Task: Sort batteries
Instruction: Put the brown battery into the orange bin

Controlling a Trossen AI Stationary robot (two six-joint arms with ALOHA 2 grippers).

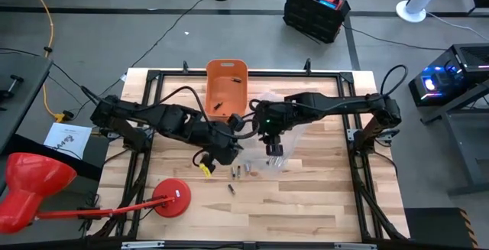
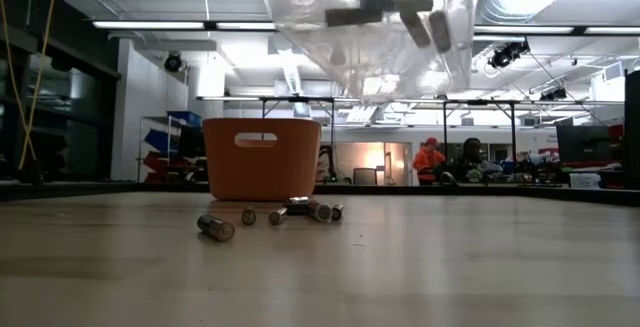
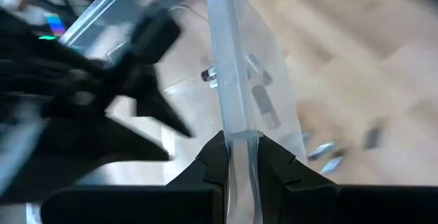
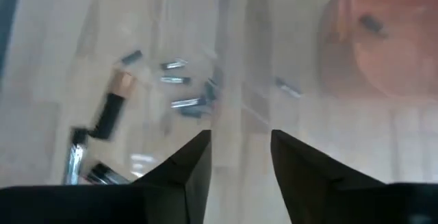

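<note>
The left claw holds a clear plastic bag (image 2: 375, 37) up in the air above the middle of the table (image 1: 321, 204). The left claw (image 3: 238, 157) is pinched tight on one thin wall of the clear plastic bag, with a finger on each side of the wall. The right claw (image 4: 239, 152) has the bag's clear wall in the gap between its two fingers, but it is not squeezing. A few batteries (image 4: 109, 114) lie inside the lifted bag, one of them black with a coppery end. More loose batteries (image 2: 270, 215) lie on the table under the bag, close together in a little group. One cell (image 2: 215, 228) lies a bit apart from the group, nearer the low camera. An orange bin (image 1: 227, 88) stands on the table behind them, at the far edge, and it has some dark batteries in it. Far back in the room, a person in an orange top (image 2: 430, 159) can be seen
</note>
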